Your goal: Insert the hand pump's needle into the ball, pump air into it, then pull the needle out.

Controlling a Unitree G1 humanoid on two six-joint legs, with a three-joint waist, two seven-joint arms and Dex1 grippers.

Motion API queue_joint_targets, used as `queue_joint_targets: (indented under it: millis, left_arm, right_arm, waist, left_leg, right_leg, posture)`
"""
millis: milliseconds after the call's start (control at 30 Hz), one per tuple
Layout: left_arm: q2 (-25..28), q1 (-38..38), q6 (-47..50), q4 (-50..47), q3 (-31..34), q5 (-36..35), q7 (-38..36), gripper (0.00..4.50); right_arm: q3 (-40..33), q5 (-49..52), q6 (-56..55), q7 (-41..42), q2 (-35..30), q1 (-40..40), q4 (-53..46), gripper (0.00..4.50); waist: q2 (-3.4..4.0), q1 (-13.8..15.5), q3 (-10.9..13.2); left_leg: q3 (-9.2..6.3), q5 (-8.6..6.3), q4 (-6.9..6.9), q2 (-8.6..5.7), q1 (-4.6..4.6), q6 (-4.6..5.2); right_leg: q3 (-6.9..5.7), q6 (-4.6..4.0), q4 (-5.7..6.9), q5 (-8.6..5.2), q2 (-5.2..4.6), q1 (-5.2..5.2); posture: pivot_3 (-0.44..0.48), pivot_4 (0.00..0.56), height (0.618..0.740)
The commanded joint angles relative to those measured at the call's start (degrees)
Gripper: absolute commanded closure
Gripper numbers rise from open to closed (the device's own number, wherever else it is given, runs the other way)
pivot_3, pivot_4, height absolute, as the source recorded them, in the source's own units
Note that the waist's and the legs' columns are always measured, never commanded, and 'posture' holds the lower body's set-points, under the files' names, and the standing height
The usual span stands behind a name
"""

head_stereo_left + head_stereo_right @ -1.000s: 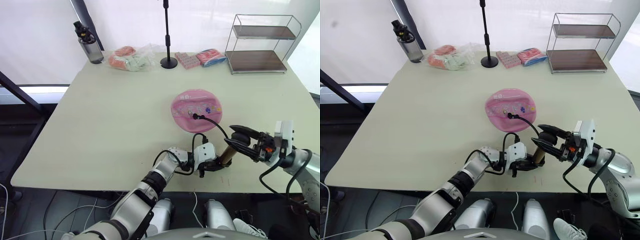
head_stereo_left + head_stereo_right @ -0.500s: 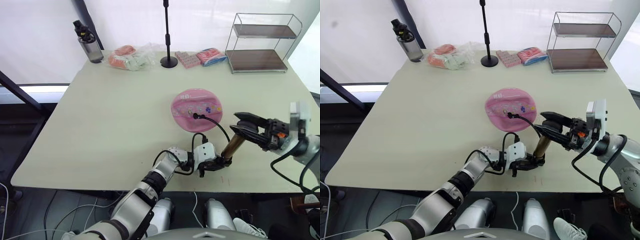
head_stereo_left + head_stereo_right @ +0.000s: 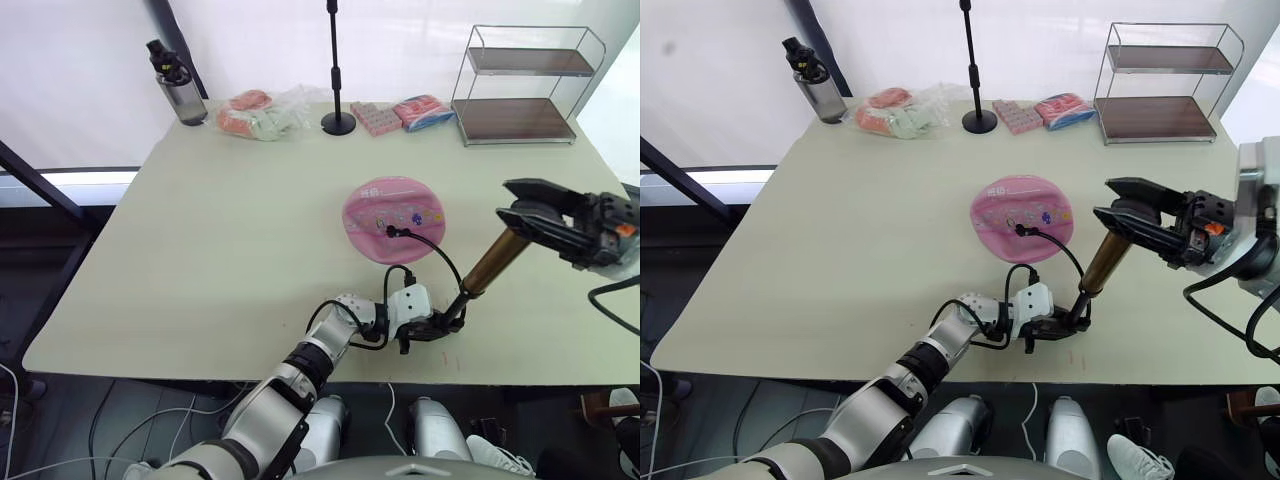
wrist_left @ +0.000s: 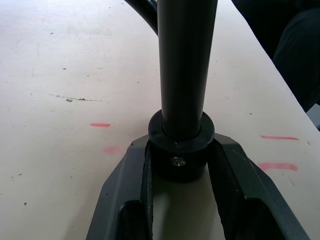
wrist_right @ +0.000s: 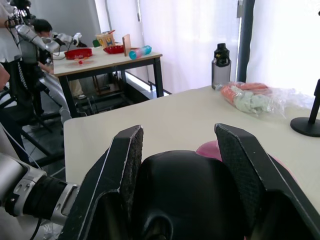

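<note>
Now right gripper has pulled hand pump handle higher; left gripper clamps base.

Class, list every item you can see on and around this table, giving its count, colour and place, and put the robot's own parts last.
ball: one, pink, flattish, table centre.
hand pump: one, bronze-gold, tilted, base near the front edge.
hose: one, black, from pump base to ball top.
bottle: one, dark grey, far left corner.
plastic bag: one, clear with orange and pale contents, far edge.
stand: one, black, far edge centre.
pink packets: two, beside the stand.
wire shelf: one, two tiers, far right.
table: one, pale beige.
left gripper: clamping the pump's black base.
right gripper: closed on the black handle.
</note>
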Motion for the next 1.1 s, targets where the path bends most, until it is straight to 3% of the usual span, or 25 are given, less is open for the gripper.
queue_joint_targets:
  millis: [33,400,600,933,1100]
  left_arm:
    - [1.24,1.0,1.22,3.45,-0.58,1.98,0.61,3.41]
    - [1.28,0.97,0.99,3.54,-0.4,2.12,0.73,3.41]
    - [1.19,0.78,-1.66,4.2,-0.49,2.83,1.81,3.41]
    - [0.13,-1.63,-6.36,9.98,-0.07,4.6,6.47,3.41]
    - [0.02,-1.26,-6.65,11.19,-0.24,4.7,5.44,3.41]
  right_arm:
    - [-4.83,2.52,-0.74,-0.72,-1.94,-3.26,-0.85,2.59]
    - [-5.66,9.92,4.8,-3.73,-5.35,-8.15,0.6,2.59]
    - [-6.08,12.27,6.96,-4.26,-5.87,-8.07,0.03,2.59]
    - [-2.83,5.4,2.42,-2.94,-1.09,-1.91,-8.05,2.59]
    - [1.49,-4.14,-3.25,-0.12,2.21,4.51,-11.45,2.59]
  waist:
    - [0.0,-0.01,0.0]
    - [0.01,0.02,0.04]
    - [0.04,0.06,0.04]
    - [0.07,0.32,0.01]
    - [0.02,0.21,-0.05]
  left_leg:
    - [0.0,0.0,0.0,0.0,0.0,0.0]
    - [-0.01,0.0,0.0,0.0,-0.07,0.0]
    - [-0.02,0.03,0.06,-0.01,-0.66,-0.03]
    - [0.02,0.05,0.09,-0.02,-0.69,-0.06]
    - [0.1,0.11,0.11,-0.01,-0.33,-0.04]
  right_leg:
    - [0.0,0.0,0.0,0.0,0.0,0.0]
    - [-0.01,0.0,0.0,0.0,-0.01,-0.07]
    - [0.0,-0.03,0.09,0.02,-0.02,-0.67]
    - [0.03,-0.02,0.22,0.04,-0.02,-0.75]
    - [0.08,0.01,0.23,0.02,0.0,-0.44]
  posture:
    - [0.0,0.15,0.736]
    - [0.0,0.15,0.736]
    - [0.0,0.15,0.736]
    - [0.0,0.15,0.736]
    - [0.0,0.15,0.736]
